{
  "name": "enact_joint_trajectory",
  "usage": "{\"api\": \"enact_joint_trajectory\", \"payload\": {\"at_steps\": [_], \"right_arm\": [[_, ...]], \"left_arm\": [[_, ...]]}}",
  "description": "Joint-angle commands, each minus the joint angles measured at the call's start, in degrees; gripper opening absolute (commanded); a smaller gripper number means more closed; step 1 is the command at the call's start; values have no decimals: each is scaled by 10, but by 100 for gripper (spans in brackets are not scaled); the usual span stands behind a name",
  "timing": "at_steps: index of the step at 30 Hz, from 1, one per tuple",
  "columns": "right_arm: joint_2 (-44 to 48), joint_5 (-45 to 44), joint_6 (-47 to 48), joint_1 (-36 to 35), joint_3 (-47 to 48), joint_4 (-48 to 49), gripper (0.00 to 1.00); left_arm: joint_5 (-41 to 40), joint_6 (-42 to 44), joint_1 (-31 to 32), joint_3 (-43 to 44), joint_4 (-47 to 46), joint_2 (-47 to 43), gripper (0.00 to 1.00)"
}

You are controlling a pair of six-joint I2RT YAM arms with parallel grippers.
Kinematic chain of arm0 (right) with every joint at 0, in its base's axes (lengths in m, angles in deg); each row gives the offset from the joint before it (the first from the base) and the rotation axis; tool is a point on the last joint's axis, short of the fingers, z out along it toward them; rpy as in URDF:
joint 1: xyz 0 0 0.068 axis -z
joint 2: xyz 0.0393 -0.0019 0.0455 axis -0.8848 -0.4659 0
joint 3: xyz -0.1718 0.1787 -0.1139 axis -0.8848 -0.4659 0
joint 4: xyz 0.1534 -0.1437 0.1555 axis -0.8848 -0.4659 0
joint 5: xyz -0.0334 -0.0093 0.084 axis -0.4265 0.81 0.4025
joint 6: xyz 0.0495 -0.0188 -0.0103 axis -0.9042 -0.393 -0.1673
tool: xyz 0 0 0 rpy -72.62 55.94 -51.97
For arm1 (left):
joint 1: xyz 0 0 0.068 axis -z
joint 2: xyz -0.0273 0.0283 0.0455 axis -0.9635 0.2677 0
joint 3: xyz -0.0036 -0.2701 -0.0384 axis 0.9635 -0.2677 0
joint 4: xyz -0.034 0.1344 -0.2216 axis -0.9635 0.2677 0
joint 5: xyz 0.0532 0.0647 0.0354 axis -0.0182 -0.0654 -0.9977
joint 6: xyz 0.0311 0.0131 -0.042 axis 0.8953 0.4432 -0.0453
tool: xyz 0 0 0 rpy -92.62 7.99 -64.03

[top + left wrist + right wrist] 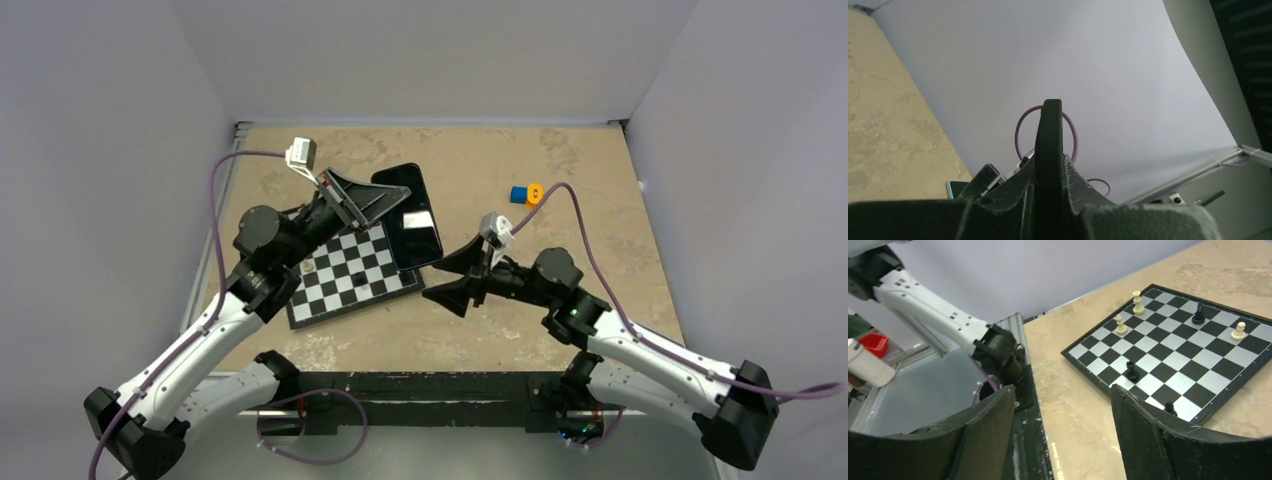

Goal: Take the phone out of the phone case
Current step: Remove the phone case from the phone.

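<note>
The phone [412, 215] is held in the air above the table with its black screen up. In the left wrist view the phone [954, 189] shows edge-on. My left gripper [375, 198] is shut on the phone and holds it up. The phone stands edge-on between the jaws and sticks out past the fingertips. My left gripper [1050, 165] fills the bottom of its own view. My right gripper [432, 280] is open and empty, just off the phone's near end. Table and part of the chessboard show between the fingers of my right gripper [1062, 395].
A black-and-white chessboard [350, 275] lies left of centre with a few small pieces on it; the chessboard [1188, 355] is just to the left of the right fingers. A small blue and orange object [525, 195] sits at the back right. White walls close in the table.
</note>
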Motion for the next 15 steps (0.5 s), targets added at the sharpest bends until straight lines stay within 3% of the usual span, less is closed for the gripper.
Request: {"api": "enact_joint_trajectory", "payload": {"at_steps": [1, 6, 10, 15], "right_arm": [[94, 40, -31, 2, -3, -87, 75], [95, 109, -74, 21, 56, -84, 76], [42, 202, -125, 61, 94, -36, 70], [4, 229, -140, 80, 118, -7, 63]], "left_arm": [[26, 95, -1, 56, 30, -20, 0], [49, 112, -3, 73, 40, -3, 0], [74, 116, -4, 88, 44, 9, 0], [83, 116, -3, 90, 50, 10, 0]]}}
